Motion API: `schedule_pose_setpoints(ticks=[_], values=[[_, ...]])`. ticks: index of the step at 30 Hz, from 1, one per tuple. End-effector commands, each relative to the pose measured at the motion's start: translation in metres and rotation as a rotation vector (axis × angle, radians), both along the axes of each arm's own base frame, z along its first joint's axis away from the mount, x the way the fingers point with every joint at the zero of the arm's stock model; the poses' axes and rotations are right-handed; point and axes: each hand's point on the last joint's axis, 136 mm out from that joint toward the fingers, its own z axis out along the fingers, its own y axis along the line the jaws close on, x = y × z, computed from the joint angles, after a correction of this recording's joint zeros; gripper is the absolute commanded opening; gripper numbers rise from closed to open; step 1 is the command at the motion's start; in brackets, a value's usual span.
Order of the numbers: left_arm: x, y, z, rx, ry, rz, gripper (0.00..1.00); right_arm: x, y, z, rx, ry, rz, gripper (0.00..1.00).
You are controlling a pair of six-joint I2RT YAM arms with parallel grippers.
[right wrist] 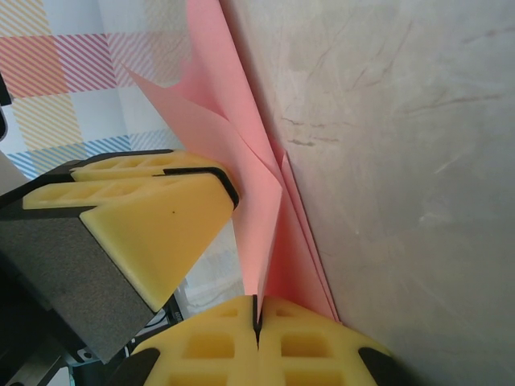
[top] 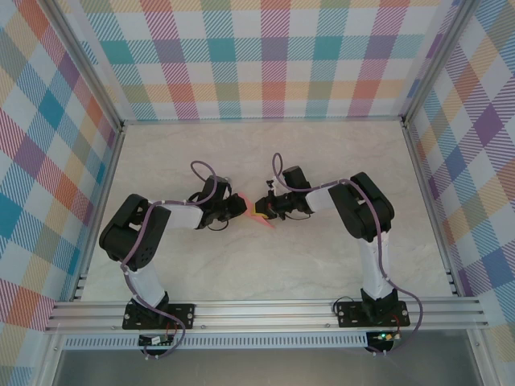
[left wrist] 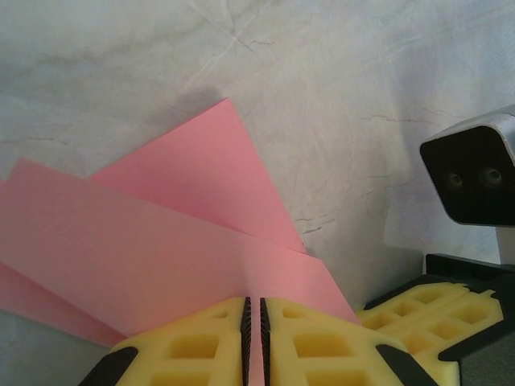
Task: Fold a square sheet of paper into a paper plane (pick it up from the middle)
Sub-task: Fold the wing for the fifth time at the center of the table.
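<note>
The salmon-pink sheet of paper [top: 261, 211] is folded into layered flaps and held up between the two arms over the middle of the table. In the left wrist view its flaps [left wrist: 161, 241] fan out above my left gripper [left wrist: 254, 310], whose yellow jaws pinch a crease. My right gripper [right wrist: 257, 314] is shut on a lower edge of the paper [right wrist: 261, 217], which rises in thin overlapping layers. From above, the left gripper [top: 239, 206] and right gripper [top: 268, 208] almost meet, tip to tip, at the paper.
The marbled white table [top: 265, 265] is walled by plaid panels [top: 265, 56] behind and at both sides. An aluminium rail [top: 265, 310] carries the arm bases at the near edge. The right arm's wrist camera [left wrist: 471, 173] sits close to the left gripper.
</note>
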Motion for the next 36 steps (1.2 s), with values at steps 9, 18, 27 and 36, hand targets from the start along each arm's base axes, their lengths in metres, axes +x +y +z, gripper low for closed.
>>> schedule_pose_setpoints(ticks=[9,18,27,36], values=[[0.006,0.002,0.012,0.067,-0.047,-0.031,0.16,-0.02,-0.039,-0.08,-0.25,0.169,-0.089,0.0],[0.005,0.016,0.038,0.077,-0.116,-0.035,0.19,-0.021,-0.04,-0.081,-0.256,0.174,-0.089,0.0],[-0.002,0.02,0.014,0.084,-0.067,-0.046,0.16,-0.021,-0.04,-0.082,-0.255,0.177,-0.085,0.0],[0.005,0.029,0.002,0.143,-0.054,-0.005,0.14,-0.022,-0.04,-0.084,-0.258,0.181,-0.084,0.0]])
